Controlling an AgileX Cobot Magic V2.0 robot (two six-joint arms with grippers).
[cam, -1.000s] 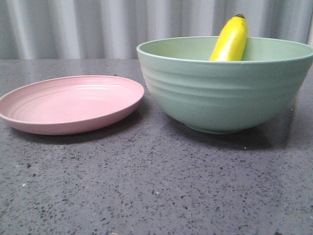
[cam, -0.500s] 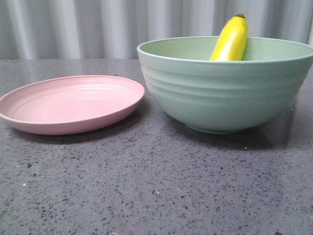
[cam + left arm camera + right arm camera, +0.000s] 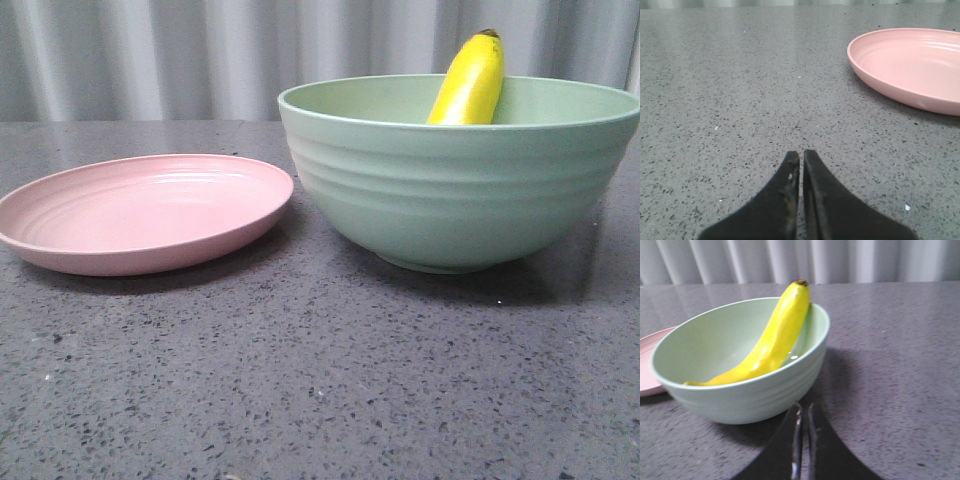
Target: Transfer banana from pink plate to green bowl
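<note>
- Banana (image 3: 771,347): I find it inside the green bowl, centre-left of the right wrist frame. It leans against the bowl's inner wall. In the front view only its upper part shows, at upper right, above the rim.
- Banana, axis and heading: the long axis climbs diagonally from the bowl floor to the rim. The dark tip stands up above the rim. The lower end lies down in the bowl at lower left of the right wrist frame.
- Green bowl (image 3: 460,195): stands upright on the right side of the front view, just beside the plate. I cannot tell whether they touch.
- Pink plate (image 3: 140,212): left of centre in the front view, with nothing on it.
- Right gripper (image 3: 803,412): jaws closed to a hairline slit, nothing held, low on the table near the bowl's outer wall.
- Left gripper (image 3: 801,159): jaws likewise pressed together, nothing held, bottom centre of its frame, well apart from the plate.
- Tabletop (image 3: 320,390): dark speckled stone.
- Step in hand, my judgement: the transfer looks done. I would retreat the right arm away from the bowl without brushing it, since the leaning banana could slide.
</note>
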